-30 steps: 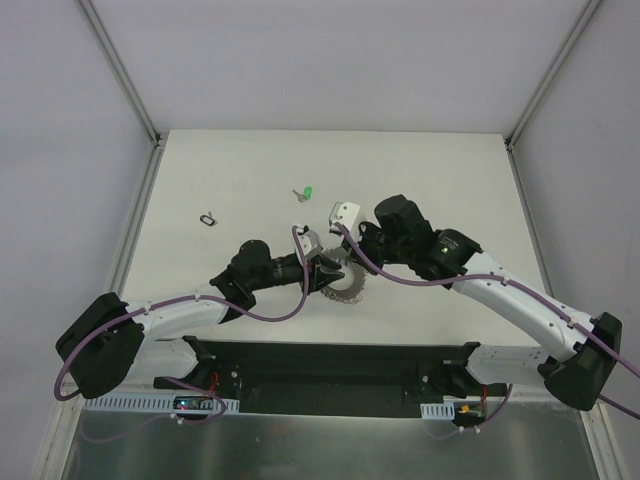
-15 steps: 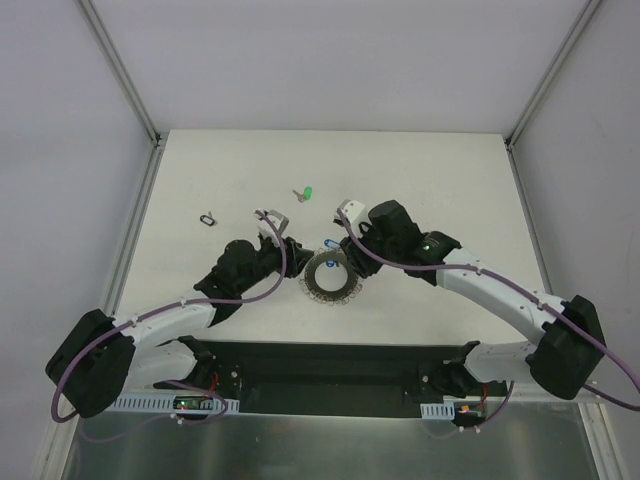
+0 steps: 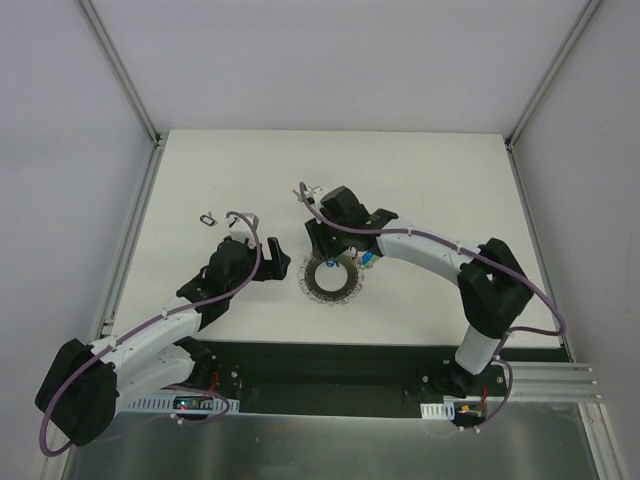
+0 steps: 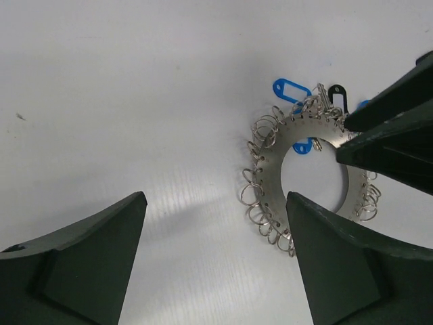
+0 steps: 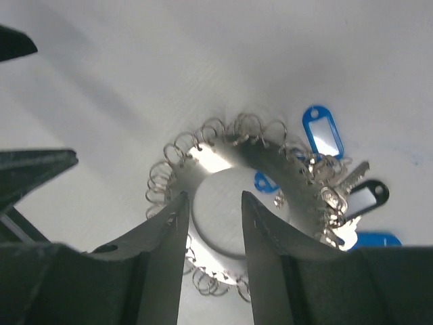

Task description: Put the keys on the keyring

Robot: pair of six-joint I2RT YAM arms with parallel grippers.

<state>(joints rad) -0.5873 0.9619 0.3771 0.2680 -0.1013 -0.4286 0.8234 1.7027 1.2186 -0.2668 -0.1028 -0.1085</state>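
Near the middle of the worktop (image 3: 450, 180) lies the keyring (image 3: 330, 279), flat, a wide silver band fringed all round with small wire loops. Against its far-right rim a bunch of keys (image 5: 352, 176) lies touching those loops. A blue tag (image 5: 323, 132), a black tag (image 5: 366, 196) and a silver blade show in the right wrist view. More blue lies just beside them, and another bit of blue is seen through the keyring's hole. Whether any of them is threaded onto the keyring cannot be told.

The left hand (image 3: 284, 264) hangs just left of the keyring, released, its fingers (image 4: 74, 264) spread wide with nothing held between them. The right hand (image 5: 214, 198) reaches down over the keyring from its far side, fingers a little apart and grasping nothing. Through the gap between them the keyring's hole and the worktop show. Its tips stand above the keyring's band, not touching it. Well to the far left of the keyring lies a small black loop (image 3: 208, 219), apart from everything else.
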